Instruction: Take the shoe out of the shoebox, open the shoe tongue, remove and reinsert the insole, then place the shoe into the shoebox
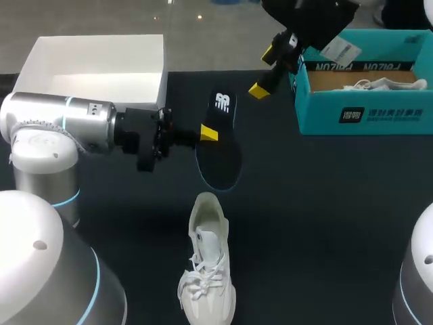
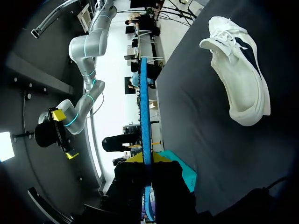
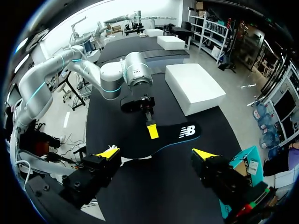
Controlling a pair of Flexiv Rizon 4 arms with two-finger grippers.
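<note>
Black tabletop point(image 1: 325, 203) seen from above and behind, with one arm entering from each side. From the left edge, the left arm point(image 1: 61, 122) extends level toward the centre. Its left gripper point(image 1: 209, 133) pinches the insole point(image 1: 220, 152), with one yellow tip lying on the upper face near mid-length. The insole is black with a white logo at its far end, and it is held in the air lengthwise between the white shoe point(image 1: 206, 271) and the table's far edge. In the left wrist view the insole appears edge-on as a thin blue line clamped between the fingers, running straight ahead of them.

Near the teal shoebox point(image 1: 365, 115), the right gripper point(image 3: 156, 156) hangs above the table with fingers spread wide, holding nothing. In its wrist view the insole and the left gripper lie ahead, between its two yellow tips.

At the near edge the white shoe rests on the table, toe toward the robot and heel well below the insole's near end.

At the far right the teal shoebox stands open, with a pale shoe point(image 1: 389, 84) showing inside. An open white box point(image 1: 95, 68) sits at the far left corner.
</note>
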